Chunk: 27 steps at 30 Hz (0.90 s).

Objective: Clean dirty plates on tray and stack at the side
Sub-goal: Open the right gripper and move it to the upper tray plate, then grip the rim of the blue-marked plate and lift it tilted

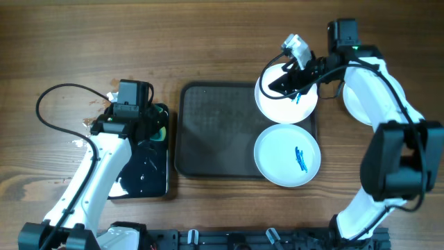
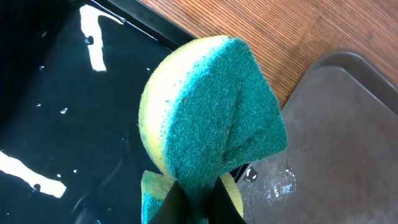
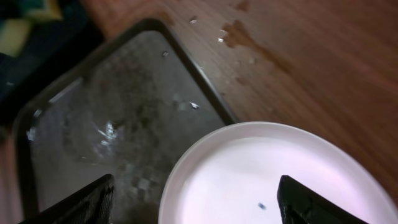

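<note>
— Where are the plates right now?

— Two sit on the tray (image 1: 215,132), both along its right edge. One plate (image 1: 275,108) is in the far right corner. Another (image 1: 281,156) is in the near right corner with a blue scribble on it. A third plate (image 1: 350,104) lies off the tray, on the table (image 1: 222,42) towards its right edge, half hidden by the arm. I'd guess that's where the stack begins.

— And the right gripper?

— The right gripper (image 1: 290,80) hangs low over the far-corner plate. Its arm reaches in from the table's near edge, on the right, elbow bent. The fingers are spread wide with nothing between them. Close up, there's a tiny dark speck on that plate.

— And the left one?

— The left gripper (image 2: 194,202) is pressed together on a green-and-yellow sponge (image 2: 211,118), which is folded double. It's held above the small glossy black tray (image 1: 149,177), along the big tray's left edge. That small tray glistens wet, so I'd say it's there to dampen the sponge before wiping.
</note>
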Tool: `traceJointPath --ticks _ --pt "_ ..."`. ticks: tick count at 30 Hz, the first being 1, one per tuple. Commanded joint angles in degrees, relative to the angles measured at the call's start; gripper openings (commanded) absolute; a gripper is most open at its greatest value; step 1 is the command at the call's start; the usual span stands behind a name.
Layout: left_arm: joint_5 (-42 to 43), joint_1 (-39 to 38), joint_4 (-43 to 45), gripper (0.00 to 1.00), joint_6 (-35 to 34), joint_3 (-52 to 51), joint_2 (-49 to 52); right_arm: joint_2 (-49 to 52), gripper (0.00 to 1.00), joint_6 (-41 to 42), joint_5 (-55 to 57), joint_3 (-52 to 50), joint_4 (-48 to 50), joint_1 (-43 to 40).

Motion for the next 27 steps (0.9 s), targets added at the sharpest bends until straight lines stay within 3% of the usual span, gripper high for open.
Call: traceJointPath --ticks 1,4,9,12,15,19,23,25,27 --pt "-1.0 -1.2 0.2 0.04 1.1 1.2 0.2 5.0 0.85 -2.0 -9.8 0.5 0.5 -0.2" --pt "-1.0 -1.2 0.2 0.04 1.1 1.2 0.2 5.7 0.85 2.4 -10.8 0.5 5.0 -0.2" --pt "-1.0 -1.2 0.2 0.04 1.1 1.2 0.2 5.7 0.87 17.0 -8.5 0.7 18.6 -0.3" --pt "-1.0 -1.2 0.2 0.04 1.1 1.2 0.2 5.7 0.88 25.0 7.4 0.7 23.5 -0.3" --pt "-1.0 -1.2 0.1 0.04 1.1 1.2 0.2 5.7 0.9 26.7 25.8 0.7 20.5 -0.3" --pt "-1.0 -1.2 0.1 0.04 1.1 1.2 0.2 5.7 0.9 28.4 41.6 0.7 15.1 -0.3" --pt "-1.0 -1.2 0.3 0.04 1.2 1.2 0.2 5.7 0.9 28.1 44.2 0.7 11.5 -0.3" --pt "-1.0 -1.2 0.3 0.04 1.1 1.2 0.2 5.7 0.83 28.1 44.2 0.7 10.3 -0.3" --pt "-1.0 -1.2 0.3 0.04 1.1 1.2 0.2 5.7 0.68 28.1 42.2 0.7 8.5 -0.3"
